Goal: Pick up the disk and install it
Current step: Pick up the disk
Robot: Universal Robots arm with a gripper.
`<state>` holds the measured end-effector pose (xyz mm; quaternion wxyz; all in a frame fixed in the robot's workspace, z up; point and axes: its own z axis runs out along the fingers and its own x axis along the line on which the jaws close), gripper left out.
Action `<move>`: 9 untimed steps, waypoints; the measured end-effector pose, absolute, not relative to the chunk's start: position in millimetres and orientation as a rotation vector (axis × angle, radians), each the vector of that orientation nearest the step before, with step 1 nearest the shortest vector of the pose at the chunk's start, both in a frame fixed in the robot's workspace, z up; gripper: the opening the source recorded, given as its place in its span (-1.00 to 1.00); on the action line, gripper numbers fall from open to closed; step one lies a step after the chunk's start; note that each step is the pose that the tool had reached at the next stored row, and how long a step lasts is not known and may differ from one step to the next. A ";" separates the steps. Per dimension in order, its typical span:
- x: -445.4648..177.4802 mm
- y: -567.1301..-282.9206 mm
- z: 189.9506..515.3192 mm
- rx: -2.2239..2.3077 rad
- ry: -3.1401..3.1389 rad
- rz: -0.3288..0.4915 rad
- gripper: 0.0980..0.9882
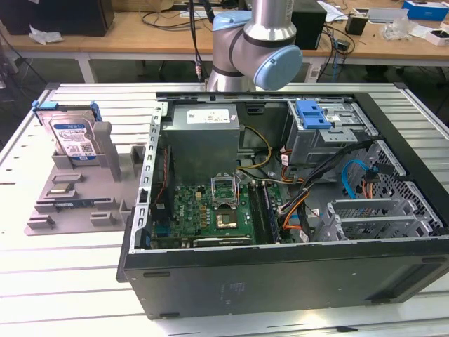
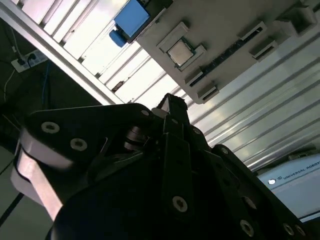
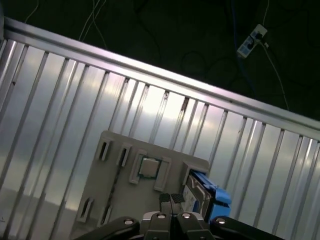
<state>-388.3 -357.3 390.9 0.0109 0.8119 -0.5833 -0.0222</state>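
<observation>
The disk (image 1: 71, 133) is a silver drive with a white-and-blue label in a blue frame. It stands on edge at the back of the grey stand (image 1: 74, 200), at the exterior view's left. In the first wrist view my gripper (image 3: 171, 198) hangs well above the stand (image 3: 117, 185), its two fingertips pressed together with nothing between them. The disk (image 3: 205, 194) lies just beside the fingertips in that picture, far below them. The second wrist view shows the gripper's black linkage and fingers (image 2: 173, 107), with the disk's blue frame (image 2: 131, 20) at the stand's end.
An open computer case (image 1: 280, 277) fills the table's middle and the exterior view's right. Inside it is a grey drive cage with a blue latch (image 1: 313, 114), plus a motherboard and cables. A small square chip (image 3: 148, 167) sits on the stand. The arm's base (image 1: 252, 49) rises behind the case.
</observation>
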 end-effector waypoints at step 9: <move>-388.3 -357.3 390.9 2.638 -1.659 -0.067 -0.98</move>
